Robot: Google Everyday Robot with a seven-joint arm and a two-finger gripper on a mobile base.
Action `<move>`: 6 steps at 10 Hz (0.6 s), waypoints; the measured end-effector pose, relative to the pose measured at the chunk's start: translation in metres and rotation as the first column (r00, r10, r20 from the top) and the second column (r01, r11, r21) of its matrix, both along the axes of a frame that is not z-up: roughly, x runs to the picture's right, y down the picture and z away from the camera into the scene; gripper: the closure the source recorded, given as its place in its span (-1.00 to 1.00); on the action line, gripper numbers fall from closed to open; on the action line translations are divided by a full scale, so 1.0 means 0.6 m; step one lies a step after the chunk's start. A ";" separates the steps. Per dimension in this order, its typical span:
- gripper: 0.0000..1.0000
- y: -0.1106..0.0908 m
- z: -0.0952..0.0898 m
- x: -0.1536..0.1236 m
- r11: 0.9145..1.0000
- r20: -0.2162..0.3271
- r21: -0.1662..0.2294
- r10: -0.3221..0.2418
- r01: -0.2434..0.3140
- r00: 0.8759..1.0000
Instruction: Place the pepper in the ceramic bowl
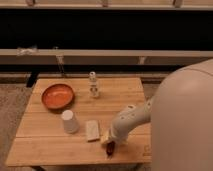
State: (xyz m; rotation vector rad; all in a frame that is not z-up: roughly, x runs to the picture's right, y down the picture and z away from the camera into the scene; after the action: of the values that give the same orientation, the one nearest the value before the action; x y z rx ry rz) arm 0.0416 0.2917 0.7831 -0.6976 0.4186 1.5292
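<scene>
I see the bowl [57, 96] at the table's [125, 95] left, then the cup [69, 121] and the block [92, 130]. Just right of the block, near the front edge, my gripper [108, 142] sits at the pepper [110, 148], well apart from the bowl. Whether it grips the pepper, I cannot tell.

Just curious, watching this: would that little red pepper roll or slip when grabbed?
Probably light: the pepper is small and slim. Its narrow shape may roll or slip on the wooden table. The gripper is right over it, near the front edge.
</scene>
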 end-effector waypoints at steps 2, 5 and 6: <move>-0.38 0.001 -0.002 0.005 1.000 -0.001 -0.008 -0.015 0.015 1.000; 0.19 0.000 -0.002 -0.001 0.999 -0.025 -0.025 -0.048 0.047 0.999; 0.38 -0.006 -0.008 -0.007 0.998 -0.025 -0.014 -0.064 0.063 0.998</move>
State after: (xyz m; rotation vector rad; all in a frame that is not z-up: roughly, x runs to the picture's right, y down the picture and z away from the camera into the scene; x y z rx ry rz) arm 0.0372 0.2878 0.7785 -0.6692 0.4661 1.4780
